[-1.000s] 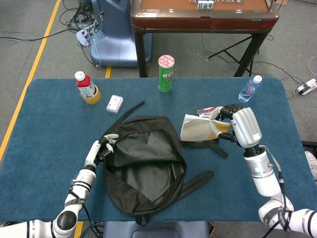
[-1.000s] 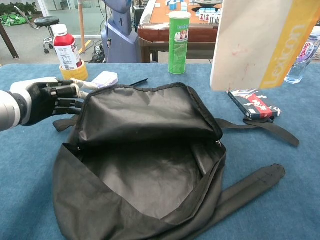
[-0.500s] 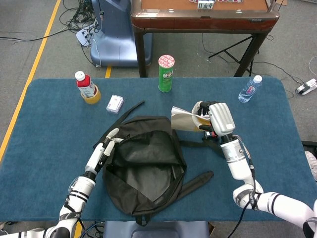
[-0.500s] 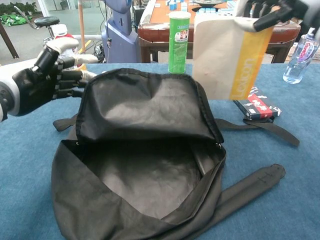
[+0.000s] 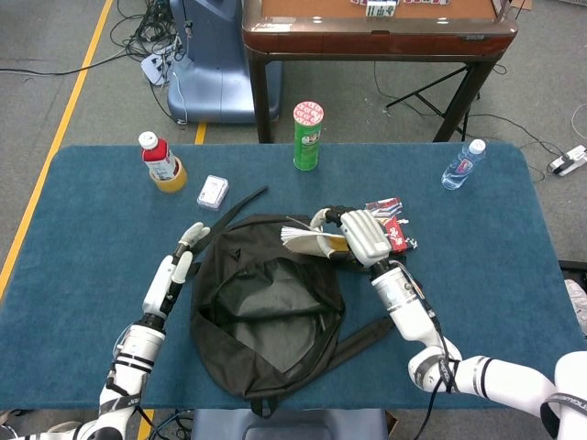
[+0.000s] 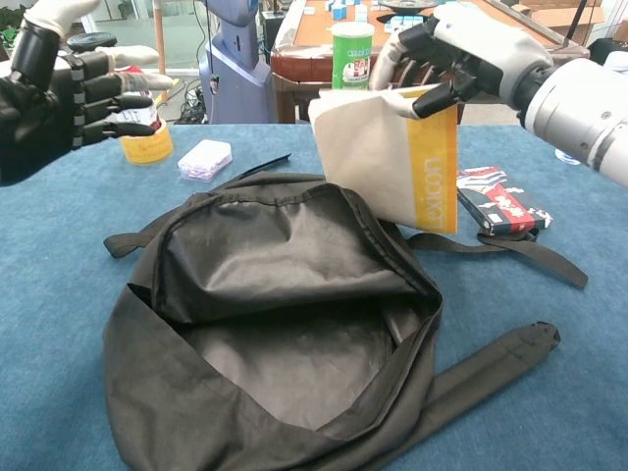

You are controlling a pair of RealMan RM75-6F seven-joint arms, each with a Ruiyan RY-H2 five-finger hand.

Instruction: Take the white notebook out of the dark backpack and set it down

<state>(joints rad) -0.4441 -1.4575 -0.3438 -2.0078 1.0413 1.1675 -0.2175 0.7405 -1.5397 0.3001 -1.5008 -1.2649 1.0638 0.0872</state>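
The dark backpack lies flat mid-table with its mouth open and its inside bare. My right hand grips the white notebook by its top edge. The notebook, white with a yellow band, hangs upright just above the bag's far rim, held by the right hand. Off the bag's left side my left hand is raised, fingers stretched out, holding nothing; the chest view shows the left hand clear of the fabric.
A green can stands at the table's far edge, a white-capped red bottle and a small card box at far left, a water bottle at far right. A red-and-black packet lies beside the backpack strap.
My right hand carried the notebook left, from the table's right side to above the bag's rim. My left hand let go of the flap and rose; the flap has sagged.
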